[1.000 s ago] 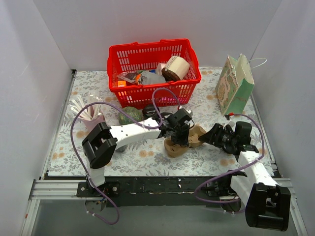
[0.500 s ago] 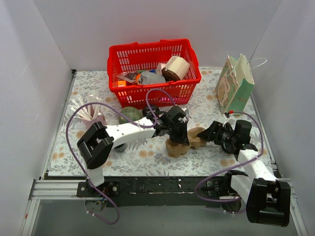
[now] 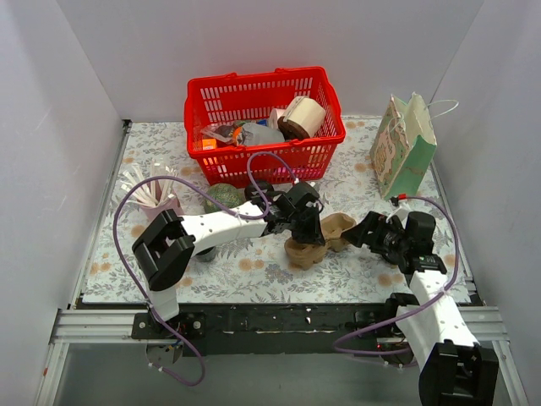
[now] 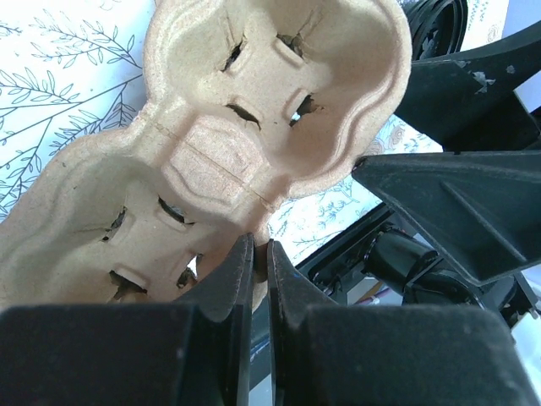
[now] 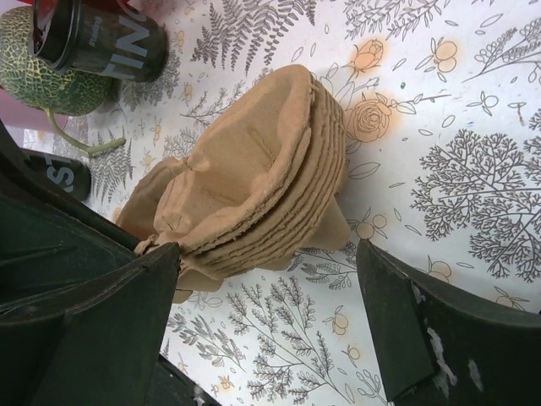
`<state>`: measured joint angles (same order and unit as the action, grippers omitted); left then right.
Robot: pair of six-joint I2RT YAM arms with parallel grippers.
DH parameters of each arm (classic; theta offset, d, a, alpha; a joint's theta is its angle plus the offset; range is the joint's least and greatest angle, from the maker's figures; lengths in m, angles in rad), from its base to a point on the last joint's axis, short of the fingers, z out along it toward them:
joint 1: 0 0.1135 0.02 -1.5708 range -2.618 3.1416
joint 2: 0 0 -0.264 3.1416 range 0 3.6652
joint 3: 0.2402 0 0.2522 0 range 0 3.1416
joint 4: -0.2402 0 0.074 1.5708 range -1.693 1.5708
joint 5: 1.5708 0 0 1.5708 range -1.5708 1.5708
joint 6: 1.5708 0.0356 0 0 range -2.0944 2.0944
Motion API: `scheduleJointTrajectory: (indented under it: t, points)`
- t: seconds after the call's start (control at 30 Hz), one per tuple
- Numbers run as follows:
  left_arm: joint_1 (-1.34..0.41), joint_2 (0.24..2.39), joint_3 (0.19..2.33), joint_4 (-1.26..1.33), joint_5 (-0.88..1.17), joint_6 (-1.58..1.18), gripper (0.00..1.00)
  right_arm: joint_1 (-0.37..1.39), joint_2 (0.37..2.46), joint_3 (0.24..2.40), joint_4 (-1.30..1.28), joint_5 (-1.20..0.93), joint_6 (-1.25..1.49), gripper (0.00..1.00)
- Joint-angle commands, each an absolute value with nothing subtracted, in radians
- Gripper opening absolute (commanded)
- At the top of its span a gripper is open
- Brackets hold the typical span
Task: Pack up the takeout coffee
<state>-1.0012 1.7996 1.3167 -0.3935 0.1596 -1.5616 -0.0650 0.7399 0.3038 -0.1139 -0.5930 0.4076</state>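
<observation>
left gripper (image 4: 260,245): fingers pressed together, pinching the rim of the cup carrier (image 4: 211,161) at the waist between its two wells.
left arm pose: stretched low across the floral cloth (image 3: 254,271) towards the right arm, with the wrist angled down onto the carrier.
right gripper (image 5: 266,254): fingers spread wide and holding nothing; they straddle the carrier's far end.
right arm pose: forearm rises from its base, and the gripper points sideways at the left gripper.
cup carrier: brown pulp, between the two grippers and tilted, wells open to the left wrist camera. In the right wrist view the rim shows several nested layers, so it is a stack.
contact, right side: one finger stands clear of the stack. The other sits just at its edge; can't tell if it touches.
carrier support: can't tell whether the low end rests on the cloth.
hidden: the left gripper covers the carrier's middle in the top view.
dark cup (image 5: 101,38): just beyond the left gripper; lettering is cut off and only partly readable.
melon (image 3: 221,197): beside that cup, further out to the left.
red basket (image 3: 254,89): well beyond both grippers; contents are jumbled and hard to name.
gift bag (image 3: 404,148): upright, beyond the right gripper, well apart.
</observation>
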Motion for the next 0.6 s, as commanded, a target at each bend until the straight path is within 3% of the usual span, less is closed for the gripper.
scheduleJointTrajectory:
  t: [0.0,0.03,0.1,0.13,0.23,0.37,0.47,0.5,0.53,0.57]
  points:
    - [-1.015,1.75,1.322,-0.39,0.086,-1.534,0.0,-0.061,0.785,0.314,-0.101,-0.589,0.406,0.91]
    - [-1.02,1.752,1.328,-0.397,0.093,-1.505,0.19,-0.061,0.795,0.318,-0.098,-0.589,0.423,0.9]
    - [-1.032,1.753,1.335,-0.402,0.112,-1.477,0.27,-0.061,0.819,0.331,-0.095,-0.589,0.439,0.89]
    - [-1.04,1.752,1.338,-0.403,0.12,-1.447,0.36,-0.061,0.825,0.34,-0.1,-0.594,0.44,0.88]
    - [-1.046,1.743,1.338,-0.408,0.147,-1.418,0.47,-0.061,0.828,0.402,-0.201,-0.52,0.416,0.89]
    - [-1.052,1.704,1.336,-0.408,0.16,-1.362,0.71,-0.061,0.778,0.446,-0.294,-0.462,0.39,0.91]
    - [-1.051,1.675,1.333,-0.394,0.149,-1.344,0.8,-0.063,0.759,0.457,-0.301,-0.479,0.396,0.92]
    - [-1.051,1.661,1.333,-0.39,0.134,-1.329,0.93,-0.063,0.762,0.457,-0.289,-0.497,0.405,0.92]
    - [-1.045,1.657,1.344,-0.393,0.079,-1.322,0.98,-0.063,0.768,0.459,-0.26,-0.509,0.408,0.92]
    - [-1.039,1.658,1.351,-0.406,0.054,-1.321,0.98,-0.063,0.787,0.46,-0.238,-0.524,0.417,0.92]
